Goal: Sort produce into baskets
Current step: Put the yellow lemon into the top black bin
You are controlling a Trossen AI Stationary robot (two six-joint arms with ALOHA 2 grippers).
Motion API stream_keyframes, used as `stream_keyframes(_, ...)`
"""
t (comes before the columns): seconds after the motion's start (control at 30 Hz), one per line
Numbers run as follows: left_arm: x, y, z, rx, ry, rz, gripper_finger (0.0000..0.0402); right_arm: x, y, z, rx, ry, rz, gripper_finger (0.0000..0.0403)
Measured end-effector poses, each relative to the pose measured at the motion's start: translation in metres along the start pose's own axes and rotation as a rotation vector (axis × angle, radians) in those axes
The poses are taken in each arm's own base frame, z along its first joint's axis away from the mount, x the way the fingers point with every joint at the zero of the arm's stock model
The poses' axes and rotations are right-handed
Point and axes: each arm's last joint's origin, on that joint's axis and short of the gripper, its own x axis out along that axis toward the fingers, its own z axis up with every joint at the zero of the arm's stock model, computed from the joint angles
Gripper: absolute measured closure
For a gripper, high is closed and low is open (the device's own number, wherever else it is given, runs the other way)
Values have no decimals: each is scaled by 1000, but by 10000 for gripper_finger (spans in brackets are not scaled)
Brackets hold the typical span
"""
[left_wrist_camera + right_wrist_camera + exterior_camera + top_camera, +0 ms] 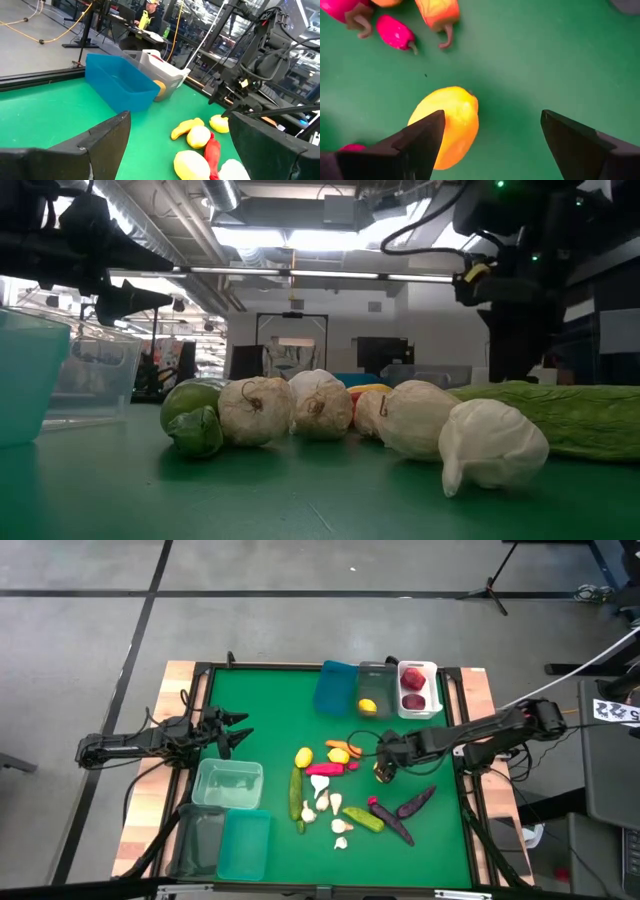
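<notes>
My right gripper (384,766) (492,117) is open over the mat, right of the produce pile. A yellow lemon (447,125) lies on the mat under and beside one of its fingers (420,140). Pink peppers (395,32) and an orange pepper (437,12) lie just beyond. The pile holds another lemon (304,756), a cucumber (296,792), several garlic bulbs (322,802) and eggplants (415,802). A lemon (367,706) sits in the grey-clear basket (378,675). Red apples (412,678) sit in the white basket (432,690). My left gripper (228,730) (180,117) is open and empty at the left. My right gripper points down at the mat with one finger (420,140) in front of the lemon's side (455,115). Whether the finger touches the lemon, I cannot tell. The lemon rests on the mat.
The blue basket (335,688) stands at the far edge beside the grey-clear one. The pale clear basket (228,783), dark clear basket (198,840) and teal basket (246,845) stand at the near left. A lemon and peppers lie on the mat between my two grippers.
</notes>
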Motion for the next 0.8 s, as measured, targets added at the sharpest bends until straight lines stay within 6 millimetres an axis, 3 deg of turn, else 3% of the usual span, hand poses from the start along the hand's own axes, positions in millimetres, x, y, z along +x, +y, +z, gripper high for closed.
stream_keyframes(0.37, 0, 0, 0, -4, 0, 0, 73, -7, 13, -8, 49, -47, 69, 72)
stream_keyframes(0.8, 0, 0, 0, -19, 0, 0, 73, 21, 27, -21, 85, 2, -29, 72)
